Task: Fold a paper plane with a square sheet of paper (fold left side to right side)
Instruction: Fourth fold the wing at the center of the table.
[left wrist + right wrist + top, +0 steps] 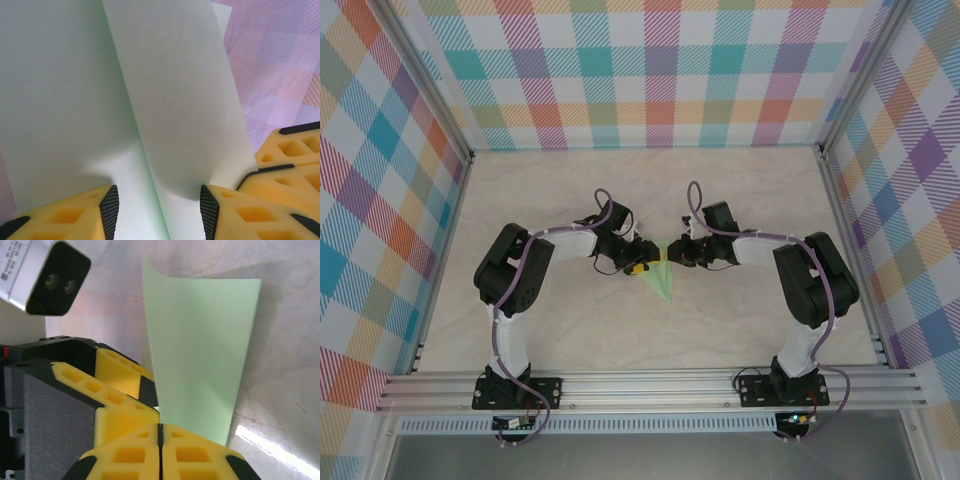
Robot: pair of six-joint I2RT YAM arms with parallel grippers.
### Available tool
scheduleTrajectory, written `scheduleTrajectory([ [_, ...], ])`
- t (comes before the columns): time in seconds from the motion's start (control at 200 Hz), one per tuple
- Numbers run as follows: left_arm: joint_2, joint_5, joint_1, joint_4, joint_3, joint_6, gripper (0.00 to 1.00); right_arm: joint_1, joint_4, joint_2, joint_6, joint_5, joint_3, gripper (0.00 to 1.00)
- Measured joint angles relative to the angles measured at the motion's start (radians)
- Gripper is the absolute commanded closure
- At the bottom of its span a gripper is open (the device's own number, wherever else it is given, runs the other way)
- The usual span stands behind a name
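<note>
The pale green sheet of paper (662,284) lies at the table's middle, folded into a narrow wedge that points toward the arm bases. My left gripper (638,267) is open over it. In the left wrist view its fingertips (109,210) straddle a long crease in the paper (165,100), with one layer raised. My right gripper (672,256) faces it from the right. In the right wrist view the right gripper (160,432) is shut on the near edge of the paper (200,350), which rises as a standing flap.
The two grippers are almost touching: the left gripper's yellow fingers (120,377) and its camera (50,280) sit just left of the right gripper. The beige marble tabletop (740,200) is walled by plaid panels (640,70). An aluminium rail (650,385) runs along the near edge.
</note>
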Motion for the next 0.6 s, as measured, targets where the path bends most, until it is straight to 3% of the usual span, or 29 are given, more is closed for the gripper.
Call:
scheduleTrajectory([
  [0.6, 0.000, 0.000, 0.000, 0.000, 0.000, 0.011, 0.50, 0.003, -0.091, 0.058, -0.051, 0.074, 0.043, 0.95],
])
